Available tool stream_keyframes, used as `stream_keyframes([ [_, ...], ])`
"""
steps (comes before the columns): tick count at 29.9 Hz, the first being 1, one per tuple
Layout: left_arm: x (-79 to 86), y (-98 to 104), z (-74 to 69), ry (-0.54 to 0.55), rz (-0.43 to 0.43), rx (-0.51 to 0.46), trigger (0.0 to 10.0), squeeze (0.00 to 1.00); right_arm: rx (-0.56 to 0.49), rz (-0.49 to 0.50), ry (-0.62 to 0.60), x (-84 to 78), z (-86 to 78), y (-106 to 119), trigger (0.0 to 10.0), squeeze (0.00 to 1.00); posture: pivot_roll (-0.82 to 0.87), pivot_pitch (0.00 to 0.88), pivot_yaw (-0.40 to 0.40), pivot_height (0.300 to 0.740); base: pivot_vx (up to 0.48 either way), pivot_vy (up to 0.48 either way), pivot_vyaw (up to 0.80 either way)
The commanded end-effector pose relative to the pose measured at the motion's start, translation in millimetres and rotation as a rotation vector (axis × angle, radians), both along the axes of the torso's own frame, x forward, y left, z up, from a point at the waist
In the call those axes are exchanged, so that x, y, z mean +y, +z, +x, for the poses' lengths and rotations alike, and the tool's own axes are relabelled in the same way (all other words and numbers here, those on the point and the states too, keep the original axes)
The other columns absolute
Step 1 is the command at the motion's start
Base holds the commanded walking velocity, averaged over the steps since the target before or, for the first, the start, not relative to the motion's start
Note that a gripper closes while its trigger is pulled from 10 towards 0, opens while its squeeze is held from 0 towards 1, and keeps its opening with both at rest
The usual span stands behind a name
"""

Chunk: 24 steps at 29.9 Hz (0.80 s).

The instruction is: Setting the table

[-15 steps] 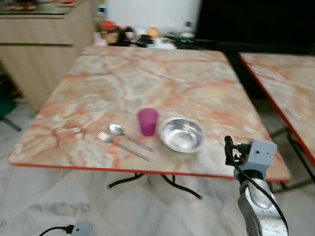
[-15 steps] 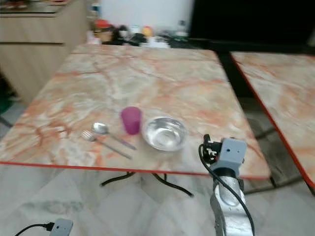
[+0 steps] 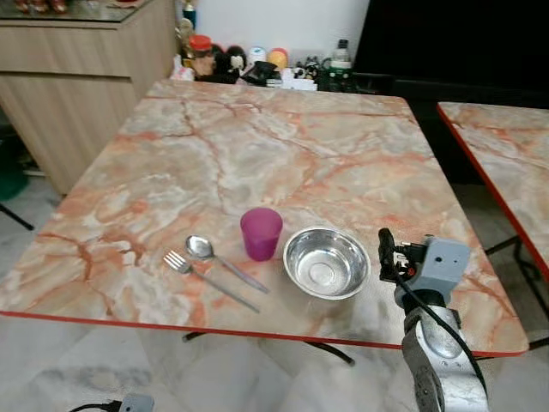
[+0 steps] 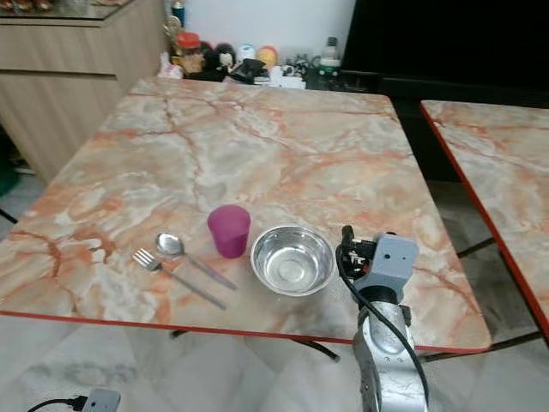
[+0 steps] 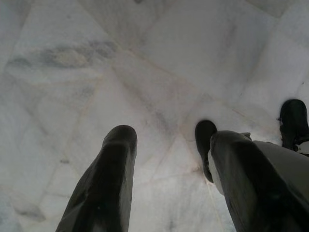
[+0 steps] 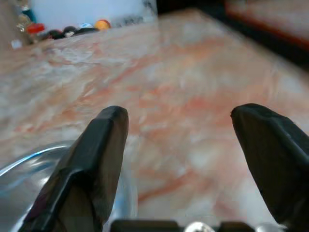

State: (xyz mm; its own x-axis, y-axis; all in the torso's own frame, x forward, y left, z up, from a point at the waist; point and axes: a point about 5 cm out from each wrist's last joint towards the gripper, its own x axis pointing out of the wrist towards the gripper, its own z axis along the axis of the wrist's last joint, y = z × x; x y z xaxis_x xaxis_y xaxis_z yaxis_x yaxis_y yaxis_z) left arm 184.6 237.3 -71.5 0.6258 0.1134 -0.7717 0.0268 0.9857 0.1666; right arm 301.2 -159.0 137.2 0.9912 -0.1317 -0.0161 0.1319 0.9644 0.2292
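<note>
On the marble table [image 3: 257,146], near its front edge, stand a purple cup [image 3: 261,233] and a shiny steel bowl [image 3: 326,262] side by side. A spoon [image 3: 223,259] and a fork [image 3: 206,279] lie left of the cup. My right gripper [image 6: 181,125] is open, held just above the tabletop beside the bowl's right rim [image 6: 29,164], with nothing between its fingers. Its grey wrist housing [image 3: 442,262] rises over the table's front right corner. My left gripper [image 5: 171,140] hangs open over the pale marble floor.
A wooden cabinet [image 3: 77,77] stands at the left. Bottles, jars and small items [image 3: 257,64] crowd the table's far edge. A second marble table [image 3: 506,163] is at the right across a narrow gap. A cable with a plug [image 3: 129,402] is attached to my left gripper's grey housing.
The whole picture has shifted and sharpened, so the camera has moved. My right gripper now sits closer to the bowl's right rim. The tableware has not moved.
</note>
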Motion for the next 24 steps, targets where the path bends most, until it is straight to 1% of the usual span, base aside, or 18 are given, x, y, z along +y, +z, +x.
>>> stream_keyframes([
  [1, 1.2, -5.8, -11.6, -0.003, 0.006, 0.049, 10.0, 0.00, 0.050, 0.085, -0.009, -2.5, -3.0, -2.4, 10.0, 0.00, 0.01, 0.127, -0.026, 0.740, 0.000, 0.000, 0.00],
  [2, 1.2, -5.8, -11.6, -0.003, 0.006, 0.049, 10.0, 0.00, 0.050, 0.085, -0.009, -2.5, -3.0, -2.4, 10.0, 0.00, 0.01, 0.127, -0.026, 0.740, 0.000, 0.000, 0.00],
  [4, 0.9, -5.9, -11.3, -0.007, 0.010, 0.051, 10.0, 0.00, 0.111, 0.143, -0.003, 0.4, -4.4, -7.3, 10.0, 0.00, 0.01, 0.126, -0.027, 0.740, 0.000, 0.000, 0.00],
  [8, -0.2, -5.9, -10.7, -0.009, 0.009, 0.051, 10.0, 0.00, 0.162, 0.233, 0.006, 2.7, -5.1, -14.8, 10.0, 0.00, 0.01, 0.126, -0.029, 0.740, 0.000, 0.000, 0.00],
  [13, 0.1, -6.0, -11.3, -0.008, 0.010, 0.051, 10.0, 0.00, 0.183, 0.240, 0.008, 1.1, -6.1, -13.9, 10.0, 0.00, 0.01, 0.129, -0.030, 0.740, 0.000, 0.000, 0.00],
  [16, 1.0, -6.4, -12.4, -0.007, 0.013, 0.055, 10.0, 0.00, 0.211, 0.256, 0.045, 4.2, -7.3, -15.9, 10.0, 0.00, 0.01, 0.134, -0.031, 0.740, 0.000, 0.000, 0.00],
  [19, 0.9, -6.1, -11.8, -0.003, 0.013, 0.052, 10.0, 0.00, 0.238, 0.245, 0.089, 6.6, -7.0, -18.4, 10.0, 0.00, 0.01, 0.141, -0.030, 0.740, 0.000, 0.000, 0.00],
  [24, 0.7, -6.2, -11.9, -0.003, 0.014, 0.050, 10.0, 0.00, 0.218, 0.246, 0.115, 7.9, -5.2, -14.5, 10.0, 0.00, 0.01, 0.132, -0.031, 0.740, 0.000, 0.000, 0.00],
])
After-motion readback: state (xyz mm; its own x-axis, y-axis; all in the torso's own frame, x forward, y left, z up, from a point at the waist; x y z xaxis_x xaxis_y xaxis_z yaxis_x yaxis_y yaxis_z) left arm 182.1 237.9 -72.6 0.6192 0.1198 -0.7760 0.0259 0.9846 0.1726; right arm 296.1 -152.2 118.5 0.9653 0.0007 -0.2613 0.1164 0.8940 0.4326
